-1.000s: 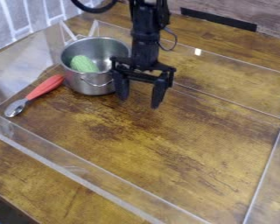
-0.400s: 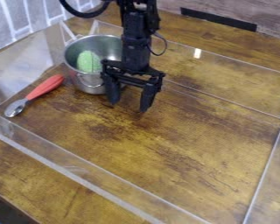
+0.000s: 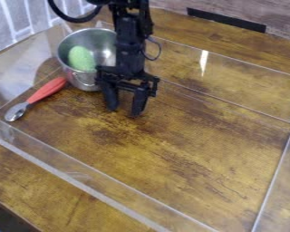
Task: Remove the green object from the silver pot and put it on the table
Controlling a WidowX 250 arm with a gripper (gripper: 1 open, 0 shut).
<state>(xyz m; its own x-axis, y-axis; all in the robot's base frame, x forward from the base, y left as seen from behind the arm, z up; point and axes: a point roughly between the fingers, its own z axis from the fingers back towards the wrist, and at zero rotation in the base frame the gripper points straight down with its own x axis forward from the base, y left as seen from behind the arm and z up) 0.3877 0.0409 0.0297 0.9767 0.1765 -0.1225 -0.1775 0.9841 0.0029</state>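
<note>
Your table (image 3: 196, 136), dark wood grain inside clear walls, lay under and all around the fingers, with the broadest bare stretch to their right and toward the camera. Your gripper (image 3: 126, 105) pointed straight down just off the wood, its dark fingers (image 3: 112, 100) standing partly apart with nothing between them. The silver pot (image 3: 77, 80) sat just behind and left of the fingers. The green object (image 3: 79, 57) lay inside that pot. Farther left of the fingers, a red-handled spoon (image 3: 36, 96) rested flat.
</note>
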